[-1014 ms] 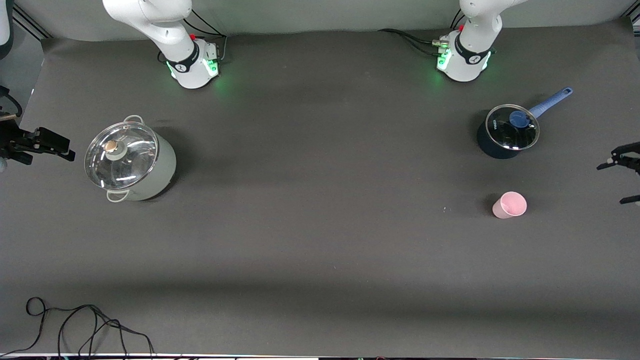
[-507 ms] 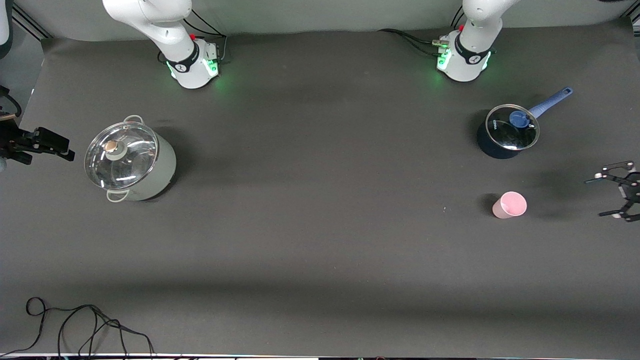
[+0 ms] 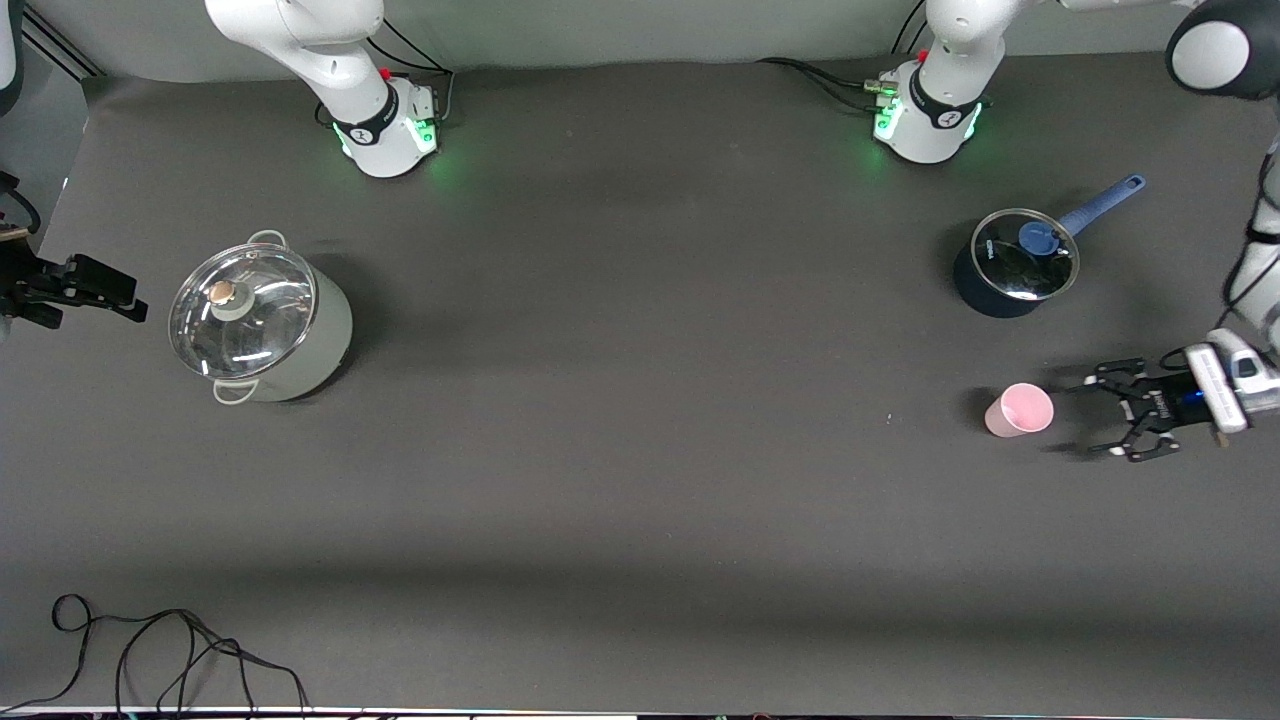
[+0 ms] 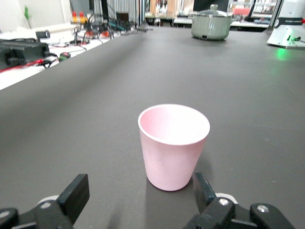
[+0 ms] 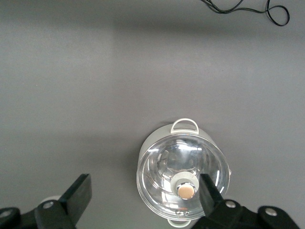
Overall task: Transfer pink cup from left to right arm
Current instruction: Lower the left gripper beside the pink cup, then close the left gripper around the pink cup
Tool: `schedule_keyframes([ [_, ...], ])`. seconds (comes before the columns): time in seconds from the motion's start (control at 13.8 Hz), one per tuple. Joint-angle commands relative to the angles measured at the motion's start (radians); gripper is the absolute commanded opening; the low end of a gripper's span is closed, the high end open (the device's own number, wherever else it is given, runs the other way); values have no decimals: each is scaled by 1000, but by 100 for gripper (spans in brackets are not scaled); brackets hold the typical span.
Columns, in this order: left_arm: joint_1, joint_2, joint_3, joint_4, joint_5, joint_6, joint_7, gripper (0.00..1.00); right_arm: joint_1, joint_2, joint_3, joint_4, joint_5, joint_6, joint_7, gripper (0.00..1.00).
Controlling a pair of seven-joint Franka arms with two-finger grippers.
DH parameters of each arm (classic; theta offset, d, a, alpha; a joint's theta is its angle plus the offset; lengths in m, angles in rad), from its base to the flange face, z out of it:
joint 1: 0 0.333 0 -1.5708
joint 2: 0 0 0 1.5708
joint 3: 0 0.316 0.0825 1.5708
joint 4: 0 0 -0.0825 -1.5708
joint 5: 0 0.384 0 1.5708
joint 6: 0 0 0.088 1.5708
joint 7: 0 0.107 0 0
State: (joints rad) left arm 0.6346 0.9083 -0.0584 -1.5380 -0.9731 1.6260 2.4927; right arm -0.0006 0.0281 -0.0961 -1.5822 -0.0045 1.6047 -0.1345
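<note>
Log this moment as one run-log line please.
phase: approach | left gripper: open, low beside cup, not touching | cup: upright on table | right gripper: open, waiting above pot

Grey-green pot (image 3: 262, 322): stood lidded toward the right arm's end of the table (image 3: 640, 480).
Blue saucepan (image 3: 1012, 265): stood lidded toward the left arm's end.
Black cable (image 3: 160, 650): lay coiled at the table's near edge.

Pink cup (image 4: 174, 145) stands upright on dark table (image 4: 95, 95), mouth open, nothing visible inside. Left gripper (image 4: 140, 193) low, close in front of cup, fingers (image 4: 76, 195) spread wide w/ cup's base showing between them, not touching. Grey-green lidded pot (image 4: 211, 25) well apart from cup.
</note>
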Motion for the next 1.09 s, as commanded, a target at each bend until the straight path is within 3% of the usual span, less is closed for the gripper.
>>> schedule_keyframes([
  [0.0, 5, 55, -9, 30, -48, -34, 67, 98, 2, -19, -5, -7, 1, -11, -11, 100],
  [0.14, 8, 93, -43, 29, -62, -35, 126, 98, 2, -19, -5, -7, 1, -11, -13, 100],
  [0.58, -10, 122, -52, 26, -70, -89, 210, 98, 2, -24, -7, -9, 1, -11, -13, 100],
  [0.87, -15, 172, -115, 27, -82, -74, 210, 96, 4, -24, -5, -12, 11, -11, -13, 100],
  [0.94, -19, 173, -116, 27, -90, -72, 210, 85, 4, -24, -5, -10, 11, -11, -13, 100],
  [1.01, -33, 173, -120, 29, -93, -72, 210, 58, 2, -22, -5, -9, 11, -9, -13, 100],
])
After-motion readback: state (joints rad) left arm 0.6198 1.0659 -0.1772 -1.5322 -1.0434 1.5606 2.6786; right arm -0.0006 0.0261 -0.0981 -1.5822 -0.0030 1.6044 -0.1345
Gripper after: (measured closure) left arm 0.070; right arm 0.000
